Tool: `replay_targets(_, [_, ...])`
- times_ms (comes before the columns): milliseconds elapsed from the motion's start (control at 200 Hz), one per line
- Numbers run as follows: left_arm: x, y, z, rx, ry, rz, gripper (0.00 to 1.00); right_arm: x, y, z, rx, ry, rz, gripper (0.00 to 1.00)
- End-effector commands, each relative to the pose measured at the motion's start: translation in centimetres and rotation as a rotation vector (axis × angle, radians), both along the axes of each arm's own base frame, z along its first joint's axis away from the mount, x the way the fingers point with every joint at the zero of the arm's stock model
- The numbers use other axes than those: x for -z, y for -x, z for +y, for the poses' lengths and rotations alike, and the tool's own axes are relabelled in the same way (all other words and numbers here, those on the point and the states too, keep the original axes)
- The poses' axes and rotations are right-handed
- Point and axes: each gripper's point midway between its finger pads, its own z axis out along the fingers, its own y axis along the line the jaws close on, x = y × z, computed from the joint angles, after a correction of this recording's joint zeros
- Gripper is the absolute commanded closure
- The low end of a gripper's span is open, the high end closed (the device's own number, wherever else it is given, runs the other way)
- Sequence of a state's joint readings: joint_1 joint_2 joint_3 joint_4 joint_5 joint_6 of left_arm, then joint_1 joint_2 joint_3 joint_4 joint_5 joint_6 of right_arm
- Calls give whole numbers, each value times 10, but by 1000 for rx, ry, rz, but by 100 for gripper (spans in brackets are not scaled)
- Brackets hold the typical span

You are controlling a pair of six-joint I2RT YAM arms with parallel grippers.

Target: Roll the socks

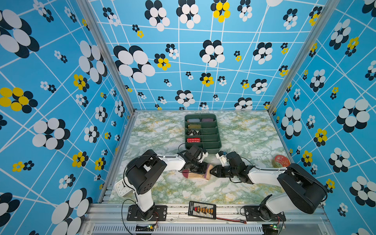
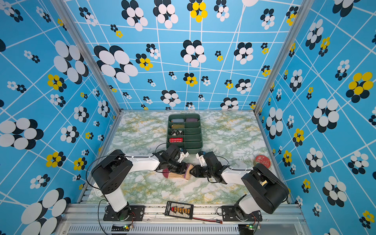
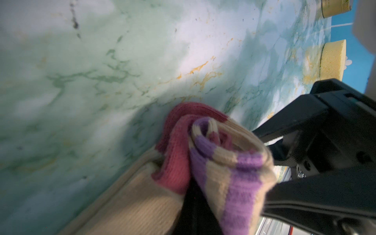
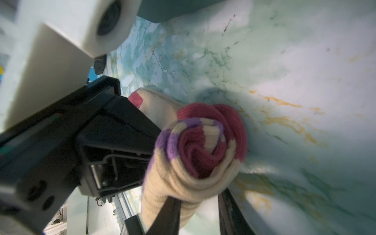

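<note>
A green tray [image 1: 219, 142] with sock rolls [image 1: 193, 140] sits at the back middle of the bench [image 1: 244, 132]. A red tin [image 1: 281, 161] is by the right edge. A clock [image 1: 122, 188] is at the front left corner. The socks [image 1: 196, 176] lie mid-bench, half rolled. The left gripper [image 1: 206, 169] is pressed together, pinching the rolled end. The right gripper [image 4: 198, 196] has its fingers [image 4: 169, 211] apart round that end. I cannot tell if they squeeze it.

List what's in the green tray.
The green tray holds a greyish roll and a purple roll at the back, a tan roll, a black-and-white roll and a red patterned roll down the left. The left arm partly hides the nearest left compartment.
</note>
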State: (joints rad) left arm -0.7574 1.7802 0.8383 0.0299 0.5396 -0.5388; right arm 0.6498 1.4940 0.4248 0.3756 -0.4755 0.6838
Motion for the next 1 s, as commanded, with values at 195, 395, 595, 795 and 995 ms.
replay_targets(195, [28, 20, 9, -6, -49, 112, 100, -5, -7, 15, -1, -79, -19, 68])
replay_targets(395, [28, 21, 4, 3, -40, 117, 100, -5, -10, 15, 9, -86, -38, 90])
replay_targets(595, [26, 22, 2, 8, -36, 119, 100, -4, -14, 11, 30, -63, -59, 100])
replay_targets(795, [25, 20, 5, 14, -59, 115, 100, -7, -12, 0, 30, 27, -78, 100])
replay_targets(995, [22, 16, 18, 8, -109, 93, 100, -11, -10, -11, 30, 106, -89, 100])
